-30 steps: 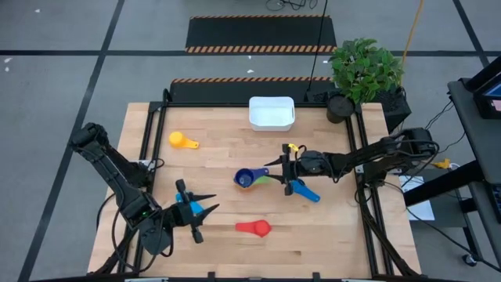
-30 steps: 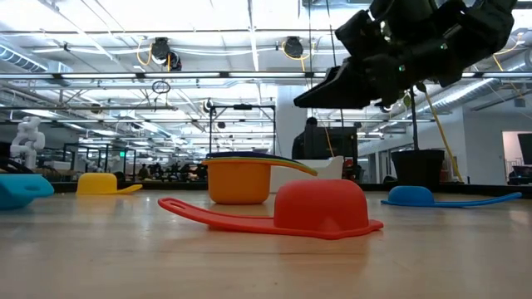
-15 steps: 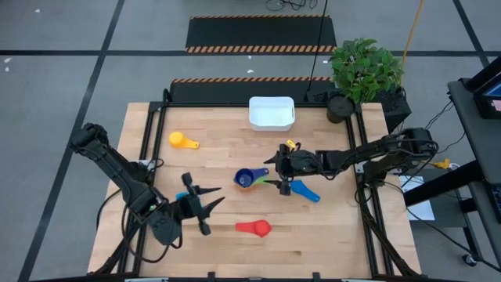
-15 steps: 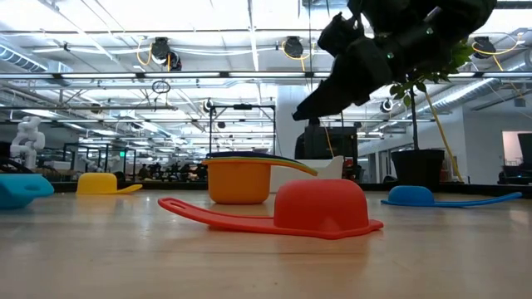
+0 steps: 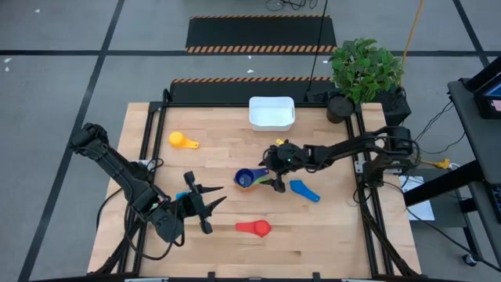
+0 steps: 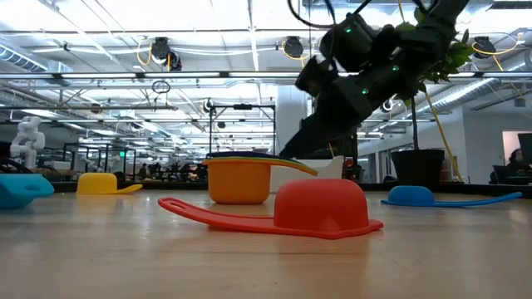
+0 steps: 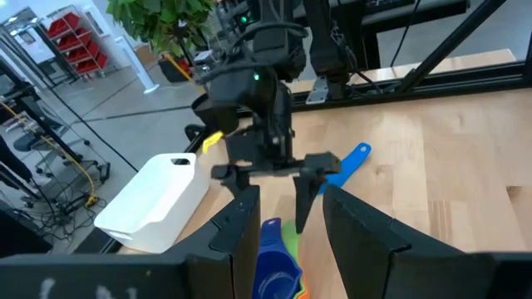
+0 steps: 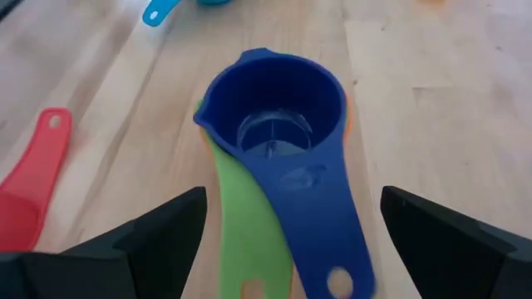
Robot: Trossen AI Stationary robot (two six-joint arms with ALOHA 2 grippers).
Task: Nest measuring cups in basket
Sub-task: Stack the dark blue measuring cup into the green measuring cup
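Observation:
A nested stack of measuring cups (image 5: 249, 178), dark blue on top over green and orange, stands at mid-table with its handles pointing right. My right gripper (image 5: 275, 174) is open just right of it. In the right wrist view its fingers (image 8: 125, 245) stand on either side of the handles (image 8: 307, 224) without touching them. Near the table's front left my left gripper (image 5: 211, 205) is open above the table and points right. A light blue cup (image 5: 182, 196) lies on the table under it. The white basket (image 5: 272, 112) sits at the far edge.
Single cups lie on the table: yellow (image 5: 182, 140) far left, red (image 5: 255, 228) upside down near the front, a blue one (image 5: 304, 190) right of the stack. A potted plant (image 5: 364, 74) stands at the far right corner.
My right gripper has moved toward the table's left and down to the stack's handles, tipping and rolling as it went. My left gripper has swung a little toward the table's right. No cup has moved.

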